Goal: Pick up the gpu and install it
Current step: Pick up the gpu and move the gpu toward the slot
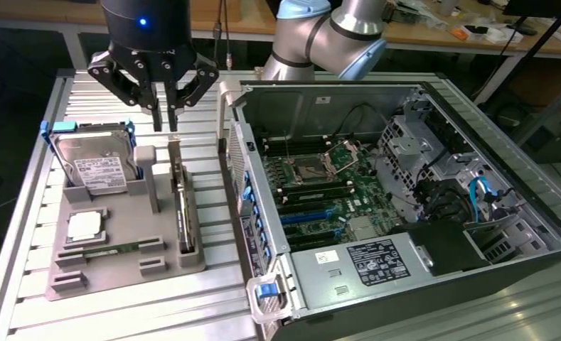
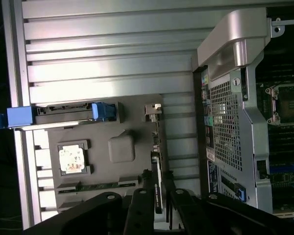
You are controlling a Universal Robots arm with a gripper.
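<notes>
The gpu stands on its long edge in a slot of the grey holder tray, on the side nearest the computer case. My gripper hangs straight above the card's middle part, fingertips just over its top edge. A narrow gap separates the fingers and nothing is between them. In the wrist view the gpu runs as a thin dark strip straight under my gripper, one black finger on each side of its line. A silver bracket marks the card's far end.
The tray also holds a silver hard drive in a blue-handled carrier, a processor and a memory stick. The open computer case lies at the exterior view's right, motherboard exposed. Its wall rises close beside the card.
</notes>
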